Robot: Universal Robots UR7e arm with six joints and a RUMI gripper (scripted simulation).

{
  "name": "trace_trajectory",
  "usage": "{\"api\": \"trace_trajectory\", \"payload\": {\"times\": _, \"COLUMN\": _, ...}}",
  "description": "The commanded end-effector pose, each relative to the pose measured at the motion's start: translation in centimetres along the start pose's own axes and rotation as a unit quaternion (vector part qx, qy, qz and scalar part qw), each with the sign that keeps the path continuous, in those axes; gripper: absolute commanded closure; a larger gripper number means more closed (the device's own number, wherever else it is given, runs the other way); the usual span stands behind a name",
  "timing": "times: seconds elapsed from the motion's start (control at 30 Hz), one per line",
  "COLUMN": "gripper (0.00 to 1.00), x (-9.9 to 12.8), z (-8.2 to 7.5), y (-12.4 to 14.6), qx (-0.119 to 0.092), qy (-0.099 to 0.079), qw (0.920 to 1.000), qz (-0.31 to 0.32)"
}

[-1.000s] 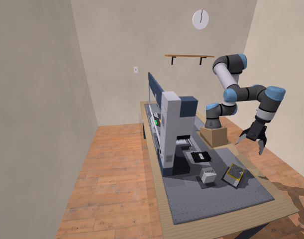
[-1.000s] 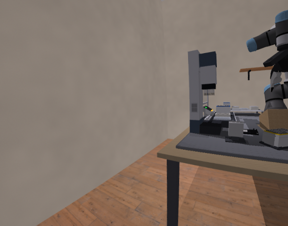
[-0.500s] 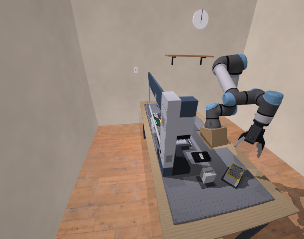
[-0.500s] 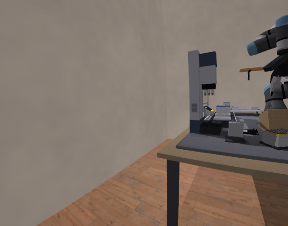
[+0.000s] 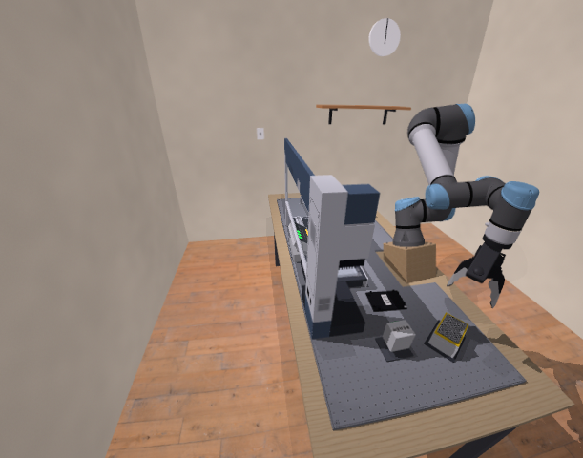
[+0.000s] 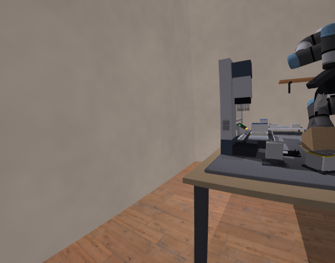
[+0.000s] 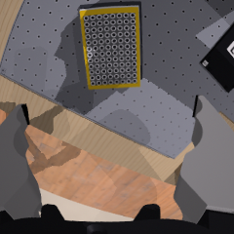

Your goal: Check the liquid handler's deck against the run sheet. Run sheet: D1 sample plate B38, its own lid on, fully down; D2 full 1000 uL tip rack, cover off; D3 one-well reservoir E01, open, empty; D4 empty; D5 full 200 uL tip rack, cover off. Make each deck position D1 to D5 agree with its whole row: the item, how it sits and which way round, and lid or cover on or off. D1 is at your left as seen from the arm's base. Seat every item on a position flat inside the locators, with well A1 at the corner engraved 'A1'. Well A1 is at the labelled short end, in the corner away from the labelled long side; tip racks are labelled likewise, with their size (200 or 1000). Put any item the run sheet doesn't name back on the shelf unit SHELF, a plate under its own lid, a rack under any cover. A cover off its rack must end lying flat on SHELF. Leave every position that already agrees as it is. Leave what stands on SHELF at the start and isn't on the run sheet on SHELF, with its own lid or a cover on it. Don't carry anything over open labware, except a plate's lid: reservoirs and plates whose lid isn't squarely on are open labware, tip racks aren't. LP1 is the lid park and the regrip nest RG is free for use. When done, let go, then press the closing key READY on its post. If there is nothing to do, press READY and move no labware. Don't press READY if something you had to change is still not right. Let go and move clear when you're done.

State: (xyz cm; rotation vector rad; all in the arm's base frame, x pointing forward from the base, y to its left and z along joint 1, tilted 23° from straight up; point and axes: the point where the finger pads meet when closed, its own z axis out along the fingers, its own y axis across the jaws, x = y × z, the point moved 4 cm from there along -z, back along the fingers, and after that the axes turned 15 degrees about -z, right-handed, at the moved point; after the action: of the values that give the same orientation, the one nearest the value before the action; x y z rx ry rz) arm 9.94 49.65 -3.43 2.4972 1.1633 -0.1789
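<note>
Gripper (image 7: 112, 146) spread wide, empty, past table edge (image 7: 97, 132). Yellow-rimmed tip rack (image 7: 111, 46) on grey deck mat (image 7: 146, 117) at twelve o'clock, long axis twelve-to-six, well apart.

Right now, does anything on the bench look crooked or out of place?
Yes. The yellow-rimmed tip rack sits uncovered near the bench edge, turned at an angle to the dotted mat instead of square. The open gripper hangs beside it, holding nothing.

Black plate (image 7: 222, 58) cut off at wrist view's edge; its label unreadable.
</note>
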Motion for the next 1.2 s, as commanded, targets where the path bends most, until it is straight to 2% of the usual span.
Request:
{"api": "trace_trajectory", "payload": {"times": 0.0, "gripper": 0.18, "x": 0.0, "z": 1.1, "y": 0.1, "qx": 0.000, "qy": -0.001, "qw": 1.0000, "qz": 0.000}}
{"api": "trace_trajectory", "payload": {"times": 1.17, "gripper": 0.18, "x": 0.0, "z": 6.2, "y": 0.1, "qx": 0.000, "qy": -0.001, "qw": 1.0000, "qz": 0.000}}
